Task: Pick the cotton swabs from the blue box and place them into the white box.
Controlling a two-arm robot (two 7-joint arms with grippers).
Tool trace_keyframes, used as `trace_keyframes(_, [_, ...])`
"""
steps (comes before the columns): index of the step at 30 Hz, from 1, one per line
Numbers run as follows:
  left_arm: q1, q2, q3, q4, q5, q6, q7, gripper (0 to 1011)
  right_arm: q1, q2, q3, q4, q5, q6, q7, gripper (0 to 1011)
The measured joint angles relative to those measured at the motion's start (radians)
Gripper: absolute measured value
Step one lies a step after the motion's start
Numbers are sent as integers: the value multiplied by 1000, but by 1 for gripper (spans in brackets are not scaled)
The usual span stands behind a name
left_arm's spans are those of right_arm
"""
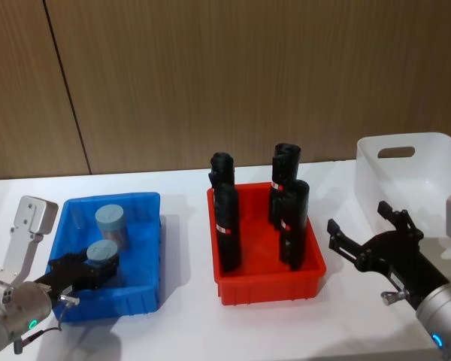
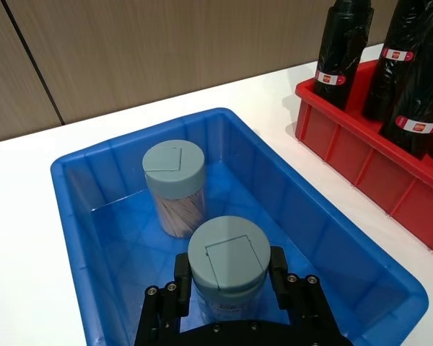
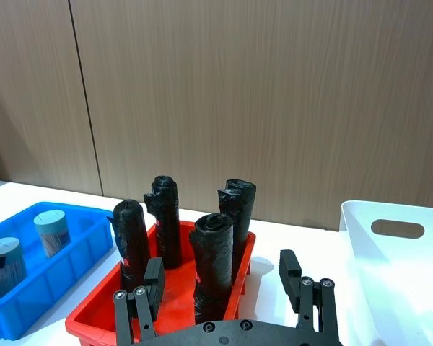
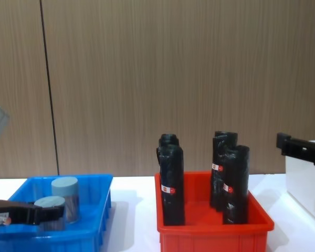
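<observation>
The white desk (image 1: 186,248) carries three bins in a row in front of a brown wood-panelled wall. At the robot's right stands the white box (image 1: 430,180), the tallest of the three, with a handle cut-out near its rim. In the middle is the red bin (image 1: 270,287), holding four upright black rolls (image 1: 227,226) with red labels, two toward its left side and two toward its right. At the robot's left is the blue box (image 1: 120,302), shallow and set a little apart from the red bin. The right hand (image 1: 359,218) hangs above the desk between the red bin and the white box, its two dark fingers spread wide with nothing between them. The left hand (image 2: 229,269) reaches into the blue box from its near side, and its fingers (image 2: 182,272) press against both sides of the nearer jar (image 2: 228,254) of cotton swabs, gripping it just below the grey-blue lid. The farther jar (image 2: 175,180) of cotton swabs stands upright on the floor of the blue box, close behind the gripped one and not touching it, with tan sticks showing through its clear wall.
</observation>
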Motion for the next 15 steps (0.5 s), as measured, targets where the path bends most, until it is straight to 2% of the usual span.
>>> trace_keyframes(9, [-4, 0, 1, 4, 30, -2, 16, 653, 0, 0, 0, 0, 0, 0, 0, 1002])
trace_keyframes(15, [5, 7, 1, -26, 56, -3, 26, 653, 0, 0, 0, 0, 0, 0, 0, 1002])
